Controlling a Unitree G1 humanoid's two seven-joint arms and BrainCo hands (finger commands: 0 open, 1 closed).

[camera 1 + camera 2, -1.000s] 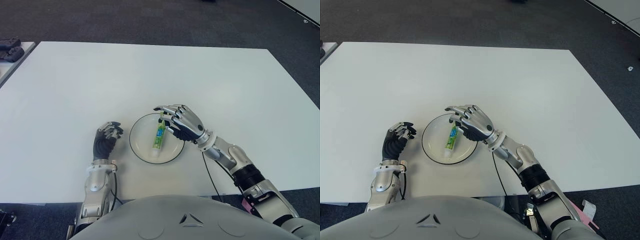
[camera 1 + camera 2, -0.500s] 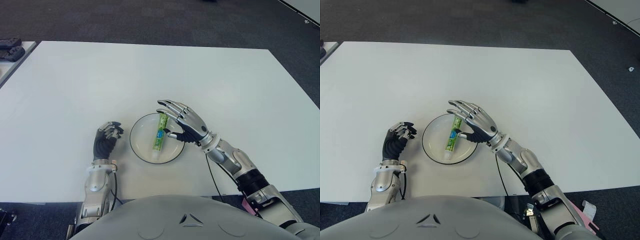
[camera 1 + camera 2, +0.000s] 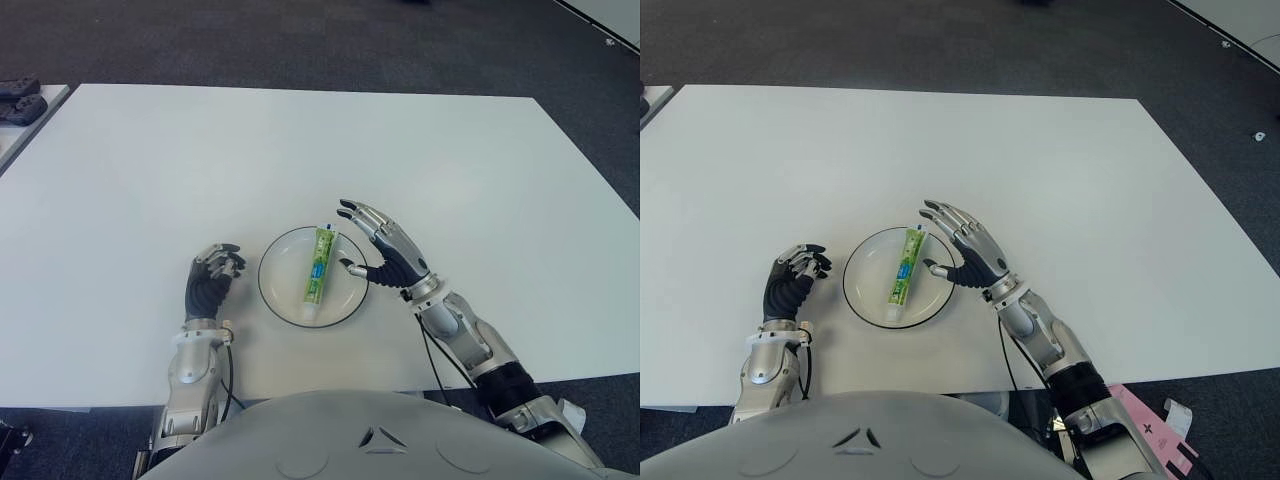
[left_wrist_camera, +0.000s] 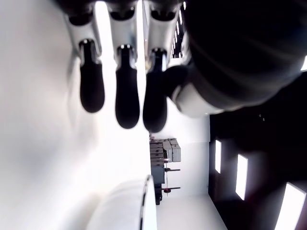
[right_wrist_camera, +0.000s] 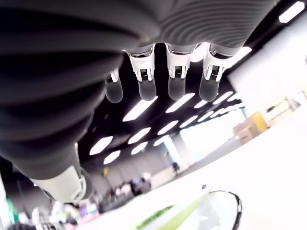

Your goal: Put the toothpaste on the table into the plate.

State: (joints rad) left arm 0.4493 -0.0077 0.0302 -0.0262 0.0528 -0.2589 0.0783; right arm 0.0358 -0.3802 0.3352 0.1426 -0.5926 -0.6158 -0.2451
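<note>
A green toothpaste tube [image 3: 319, 264] lies lengthwise inside the white plate [image 3: 277, 287] with a dark rim, near the table's front edge. My right hand [image 3: 383, 246] hovers just right of the plate with fingers spread, holding nothing, clear of the tube. In the right wrist view the straight fingertips [image 5: 145, 91] point away and the plate rim [image 5: 232, 211] with the tube [image 5: 178, 217] shows below. My left hand [image 3: 213, 275] shows to the left of the plate, fingers curled and empty; its wrist view shows the curled fingers [image 4: 124, 86] over the white table.
The white table [image 3: 300, 150] stretches wide behind the plate. Dark objects [image 3: 20, 100] lie on a neighbouring surface at the far left. Dark carpet surrounds the table.
My right hand has let go of the toothpaste, opened its fingers and drawn back to the right off the plate. The tube now lies free in the plate. The left hand has not moved.
</note>
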